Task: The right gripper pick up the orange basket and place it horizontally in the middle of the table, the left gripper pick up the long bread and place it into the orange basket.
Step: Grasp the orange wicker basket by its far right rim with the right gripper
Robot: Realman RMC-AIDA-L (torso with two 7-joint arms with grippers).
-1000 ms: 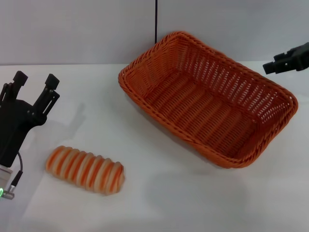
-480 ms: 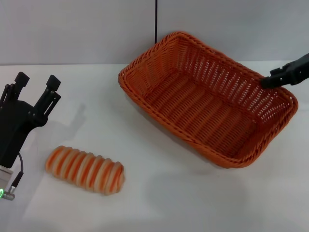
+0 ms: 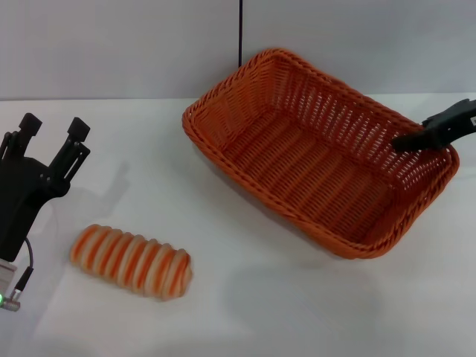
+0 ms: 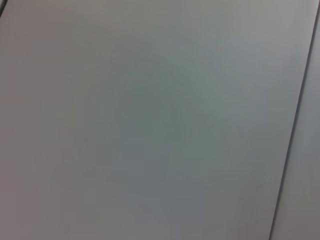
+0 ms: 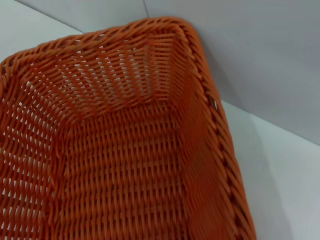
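Note:
The orange basket [image 3: 312, 160] lies at an angle on the white table [image 3: 245, 297], right of centre and reaching toward the back. Its woven inside and braided rim fill the right wrist view [image 5: 125, 150]. My right gripper [image 3: 411, 132] is at the basket's far right rim, half open, one finger tip dipping just inside the wall. The long bread [image 3: 131, 261], striped cream and orange, lies on the table at the front left. My left gripper [image 3: 53, 125] stands open behind and to the left of the bread, holding nothing. The left wrist view shows only a plain grey surface.
A grey wall [image 3: 119, 44] runs behind the table, with a thin dark vertical line [image 3: 240, 33] above the basket's far corner. White tabletop stretches between the bread and the basket and along the front.
My right gripper has come down and leftward from above the basket's right corner to its rim. The basket, the bread and the left gripper have hardly moved.

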